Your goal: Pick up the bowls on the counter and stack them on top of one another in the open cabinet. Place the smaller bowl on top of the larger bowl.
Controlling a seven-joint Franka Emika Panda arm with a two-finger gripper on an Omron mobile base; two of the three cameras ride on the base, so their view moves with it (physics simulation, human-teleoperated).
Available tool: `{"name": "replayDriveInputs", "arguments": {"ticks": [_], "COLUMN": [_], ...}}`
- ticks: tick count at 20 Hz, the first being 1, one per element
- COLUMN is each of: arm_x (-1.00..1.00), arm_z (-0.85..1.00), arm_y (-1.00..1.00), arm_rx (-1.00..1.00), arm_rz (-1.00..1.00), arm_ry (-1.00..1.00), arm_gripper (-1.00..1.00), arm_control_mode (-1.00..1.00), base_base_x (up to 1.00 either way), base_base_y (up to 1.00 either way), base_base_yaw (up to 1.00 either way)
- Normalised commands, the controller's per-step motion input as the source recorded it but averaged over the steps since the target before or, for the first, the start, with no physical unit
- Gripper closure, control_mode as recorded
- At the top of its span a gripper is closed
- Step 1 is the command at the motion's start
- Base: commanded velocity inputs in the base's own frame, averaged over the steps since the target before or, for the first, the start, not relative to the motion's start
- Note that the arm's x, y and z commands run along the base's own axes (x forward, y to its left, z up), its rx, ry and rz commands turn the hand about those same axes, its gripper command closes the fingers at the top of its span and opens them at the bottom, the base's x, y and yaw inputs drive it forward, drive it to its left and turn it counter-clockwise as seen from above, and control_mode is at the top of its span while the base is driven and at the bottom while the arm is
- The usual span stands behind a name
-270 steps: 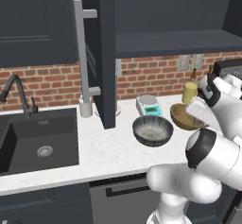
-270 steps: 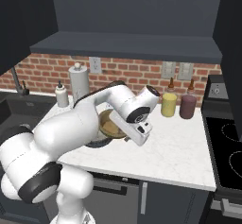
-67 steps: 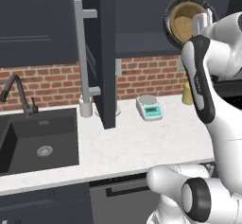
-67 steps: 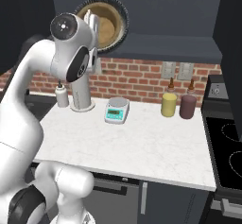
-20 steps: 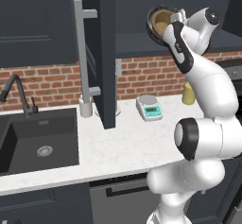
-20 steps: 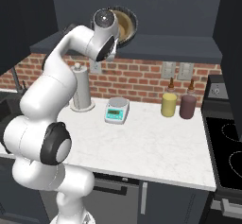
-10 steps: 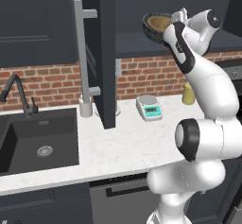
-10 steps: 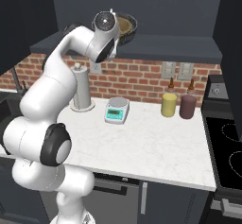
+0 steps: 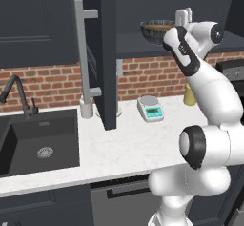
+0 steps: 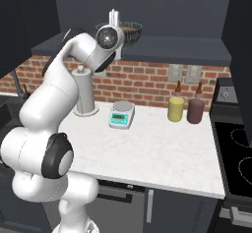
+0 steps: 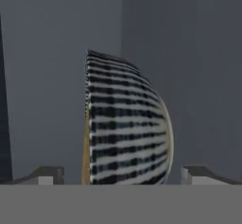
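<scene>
Bowls sit stacked on the cabinet shelf [image 9: 138,44] — the tan smaller bowl [image 9: 157,26] inside the ribbed larger bowl [image 11: 125,124]. From the left: dark sink [image 9: 38,144], white marble table [image 9: 128,144], open cabinet door [image 9: 102,53] with silver bar handle [image 9: 81,53], kitchen scale [image 9: 150,108], yellow jar [image 10: 175,108]. The pincer [image 11: 123,173] stands spread — fingertips either side of the larger bowl.

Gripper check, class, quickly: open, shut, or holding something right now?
Gripper: open, jaws spread wide on either side of the larger bowl, which holds the smaller bowl in the cabinet; no finger clearly touches it.
</scene>
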Motion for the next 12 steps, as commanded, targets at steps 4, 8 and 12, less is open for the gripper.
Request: {"name": "replayDriveInputs", "arguments": {"ticks": [4, 8, 12], "arm_x": [-0.19, -0.65, -0.91], "arm_z": [0.32, 0.35, 0.21], "arm_y": [0.0, 0.0, 0.0], "arm_rx": [0.0, 0.0, 0.0], "arm_rz": [0.0, 0.0, 0.0], "arm_ry": [-0.21, -0.02, 0.09], "arm_gripper": [-1.0, -1.0, -1.0], "arm_control_mode": [-1.0, -1.0, -1.0], "base_base_x": [0.0, 0.0, 0.0], "base_base_y": [0.0, 0.0, 0.0], "base_base_yaw": [0.0, 0.0, 0.0]}}
